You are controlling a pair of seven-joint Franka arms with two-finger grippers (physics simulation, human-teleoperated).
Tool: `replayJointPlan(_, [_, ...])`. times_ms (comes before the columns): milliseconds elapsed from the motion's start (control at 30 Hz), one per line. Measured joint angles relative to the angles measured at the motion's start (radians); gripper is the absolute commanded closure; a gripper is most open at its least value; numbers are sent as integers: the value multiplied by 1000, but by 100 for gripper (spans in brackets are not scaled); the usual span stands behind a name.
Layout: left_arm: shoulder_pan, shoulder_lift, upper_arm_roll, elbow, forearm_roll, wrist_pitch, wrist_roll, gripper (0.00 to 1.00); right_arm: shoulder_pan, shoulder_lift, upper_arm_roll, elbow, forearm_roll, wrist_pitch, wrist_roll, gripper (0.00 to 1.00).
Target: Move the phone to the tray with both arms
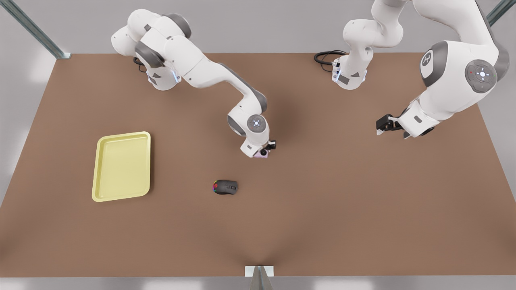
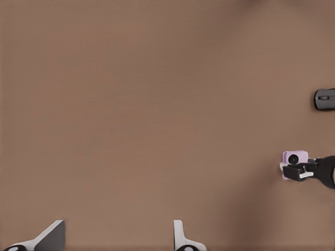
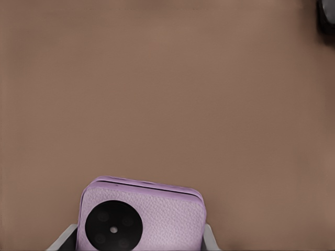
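Front view: the right end effector (image 1: 263, 153) mid-worktop (image 1: 322, 201) pinches the phone (image 1: 260, 155), mostly hidden; the tray (image 1: 122, 166) lies well apart. No readable writing. Left wrist view: the left end effector (image 2: 118, 238) hangs spread, finger bases cut off. Right wrist view: phone (image 3: 140, 215) clamped, lower edge cropped

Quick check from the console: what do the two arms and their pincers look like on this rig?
Both arms are glossy white jointed shells with grey joint sections and round grey caps carrying small lit dots. A black cable loops at one base. The left pincer is black; the right pincer is small and dark, with pale finger pads.
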Motion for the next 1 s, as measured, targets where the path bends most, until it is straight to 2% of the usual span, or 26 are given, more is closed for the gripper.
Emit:
replayJointPlan(167, [-5, 0, 0, 1, 0, 0, 3, 0, -289, -154, 0, -41, 0, -137, -98, 21])
replayJointPlan(367, [-7, 4, -2, 6, 1, 0, 6, 0, -680, -322, 0, -276, 11, -219, -337, 21])
replayJointPlan(533, [-4, 6, -4, 7, 1, -1, 8, 0, -924, -312, -1, -494, 20, -126, -592, 21])
replayJointPlan(600, [-5, 6, -4, 7, 2, -1, 9, 0, -978, -261, -4, -507, 20, -66, -693, 20])
replayJointPlan(633, [-4, 6, -5, 7, 2, -1, 9, 0, -1004, -229, -6, -497, 20, -35, -743, 12])
replayJointPlan(667, [-3, 6, -7, 7, 2, -1, 10, 0, -1022, -203, -7, -483, 19, -8, -791, 0])
replayJointPlan(800, [-5, 7, -10, 23, 1, -2, 11, 0, -1049, -179, -12, -450, 11, 59, -959, 0])
replayJointPlan(900, [-8, 7, -11, 28, 1, -3, 11, 0, -1012, -269, 8, -332, 10, 21, -1051, 0])
replayJointPlan(1000, [-10, 10, -10, 35, 1, -6, 12, 0, -862, -492, 18, -266, 10, -111, -1061, 0])
